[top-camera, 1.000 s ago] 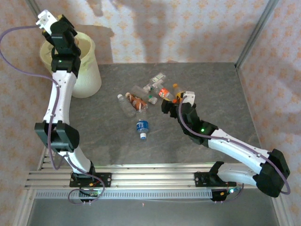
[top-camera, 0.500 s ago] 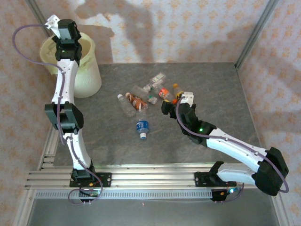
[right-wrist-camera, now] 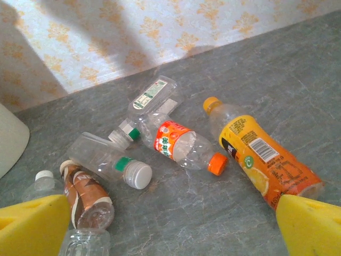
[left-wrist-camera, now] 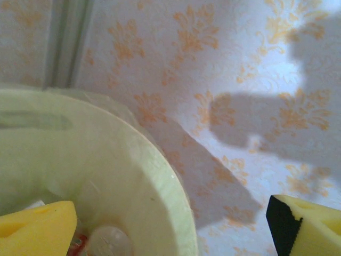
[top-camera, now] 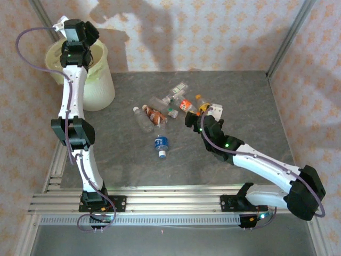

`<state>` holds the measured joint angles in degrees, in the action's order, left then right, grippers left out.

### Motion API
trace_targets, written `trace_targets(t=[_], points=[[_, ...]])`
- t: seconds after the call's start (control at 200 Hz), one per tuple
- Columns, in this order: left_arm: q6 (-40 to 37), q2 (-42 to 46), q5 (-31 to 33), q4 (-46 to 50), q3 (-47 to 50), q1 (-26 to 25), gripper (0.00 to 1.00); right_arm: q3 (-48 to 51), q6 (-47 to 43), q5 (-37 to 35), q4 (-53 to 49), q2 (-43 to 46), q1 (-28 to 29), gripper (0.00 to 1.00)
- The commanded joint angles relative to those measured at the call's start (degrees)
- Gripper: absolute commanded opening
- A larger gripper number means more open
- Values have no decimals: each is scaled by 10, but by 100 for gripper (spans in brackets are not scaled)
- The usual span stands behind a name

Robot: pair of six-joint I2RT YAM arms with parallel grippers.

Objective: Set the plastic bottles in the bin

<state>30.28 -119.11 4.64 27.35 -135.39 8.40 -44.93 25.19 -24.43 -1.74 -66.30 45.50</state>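
Over the bin point(top-camera: 101, 85), left gripper point(left-wrist-camera: 171, 213): its 2 yellow fingers point(left-wrist-camera: 32, 229) are spread wide and hold nothing. The bin's rim sits right under them.
Inside the bin: in the left wrist view I see 1 round clear bottle end point(left-wrist-camera: 109, 240) low down. I cannot count more.
Left arm point(top-camera: 72, 96): 1 second ago it was bent, with its elbow low. Now it stands tall and straight over the bin. I think its drop is done and it can go back for more.
Right gripper point(right-wrist-camera: 173, 205): wide apart, empty, well above the table point(top-camera: 240, 101), just beside the pile point(top-camera: 165, 109). It has slid a little to the right in the last second.
In front of it: the orange bottle point(right-wrist-camera: 261, 160) and the red-label bottle point(right-wrist-camera: 181, 145) lie side by side. Neither is touched yet.
Pile: about 7 bottles lie mid-table, well apart from the bin, some of them touching.
Blue-label bottle point(top-camera: 161, 144): it lies alone, nearer to me.
What this means: most of the job is left. I think the right gripper is lining up its next pick.
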Motion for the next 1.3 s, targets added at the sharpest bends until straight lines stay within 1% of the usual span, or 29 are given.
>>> trace_targets(t=[0.0,0.115,0.19,0.235,0.315,0.445,0.545,0.61,0.691,0.731,0.766,0.806,0.886,1.006,1.071,1.126,1.291], points=[[28,38,-60,62,-16,-2,100,-8,40,-21,-27,-11,-3,99],[24,66,-62,101,-3,-25,100,-14,42,-17,-42,-12,-5,99],[21,93,-50,107,37,-49,100,-13,43,-12,-44,-26,-6,99],[23,130,-36,111,67,-66,100,-12,48,-12,-42,-26,-7,99],[29,182,6,111,138,-104,100,-9,57,-12,-38,-26,-8,99],[61,275,73,75,299,-181,100,-6,61,-12,-28,-27,-10,99],[104,321,80,82,405,-231,100,-8,56,-12,-26,-28,-11,99],[134,342,88,87,466,-254,100,-10,51,-12,-28,-26,-12,99],[160,357,59,63,546,-259,100,-9,46,-9,-25,-27,-14,99],[155,353,29,54,573,-257,100,-8,42,-8,-22,-28,-14,99],[143,342,-2,57,581,-255,100,-8,41,-6,-22,-29,-15,99],[136,330,-24,60,589,-255,100,-9,39,-3,-22,-30,-16,99],[125,320,-67,10,633,-254,100,-12,40,1,-27,-31,-15,99],[123,300,-66,1,656,-248,100,-14,41,2,-42,-28,-16,99],[118,283,-84,-16,662,-240,99,-11,43,0,-48,-25,-16,99],[116,266,-104,-36,665,-236,97,-9,43,0,-48,-24,-16,99],[127,217,-117,-47,657,-233,92,-16,41,1,-54,-23,-16,99]])
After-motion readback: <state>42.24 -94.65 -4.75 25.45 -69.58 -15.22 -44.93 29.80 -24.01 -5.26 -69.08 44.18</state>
